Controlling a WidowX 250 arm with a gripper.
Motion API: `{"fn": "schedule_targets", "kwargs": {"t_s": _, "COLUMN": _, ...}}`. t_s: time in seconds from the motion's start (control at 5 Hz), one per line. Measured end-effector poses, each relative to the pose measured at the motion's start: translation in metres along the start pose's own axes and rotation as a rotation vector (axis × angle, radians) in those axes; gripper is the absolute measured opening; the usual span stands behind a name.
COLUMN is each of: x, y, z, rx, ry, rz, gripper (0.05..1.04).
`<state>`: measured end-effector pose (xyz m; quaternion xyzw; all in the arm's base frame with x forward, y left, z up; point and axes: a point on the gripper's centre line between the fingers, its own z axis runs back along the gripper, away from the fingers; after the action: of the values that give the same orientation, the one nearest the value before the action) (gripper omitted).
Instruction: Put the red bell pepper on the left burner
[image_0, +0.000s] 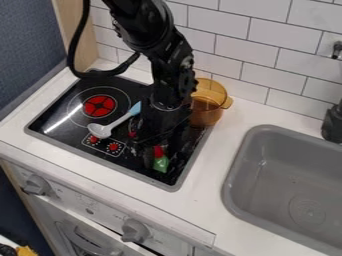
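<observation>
Over the stove (133, 164), the gripper (148, 150), open or closed I cannot tell, is needing gentle, centred pressure on the pepper (160, 163).

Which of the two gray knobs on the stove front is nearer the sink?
The right-hand knob in the picture; the other knob is farther left, away from the sink.
</observation>
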<state>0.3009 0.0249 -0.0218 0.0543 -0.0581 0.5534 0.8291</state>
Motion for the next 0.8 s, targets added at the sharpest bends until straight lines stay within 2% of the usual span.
{"fn": "schedule_targets", "kwargs": {"t_s": 0.2, "x": 0.0, "y": -0.002, "z": -0.002, "rx": 0.012, "ry": -0.023, "rz": -0.019, "gripper": 0.664}}
{"fn": "schedule_targets", "kwargs": {"t_s": 0.4, "x": -0.002, "y": 0.001, "z": -0.004, "rx": -0.003, "ry": -0.028, "rz": -0.05, "gripper": 0.533}}
{"fn": "schedule_targets", "kwargs": {"t_s": 0.6, "x": -0.005, "y": 0.008, "z": -0.002, "rx": -0.016, "ry": -0.035, "rz": -0.081, "gripper": 0.532}}
{"fn": "schedule_targets", "kwargs": {"t_s": 0.8, "x": -0.002, "y": 0.012, "z": 0.014, "rx": -0.043, "ry": -0.064, "rz": -0.087, "gripper": 0.532}}
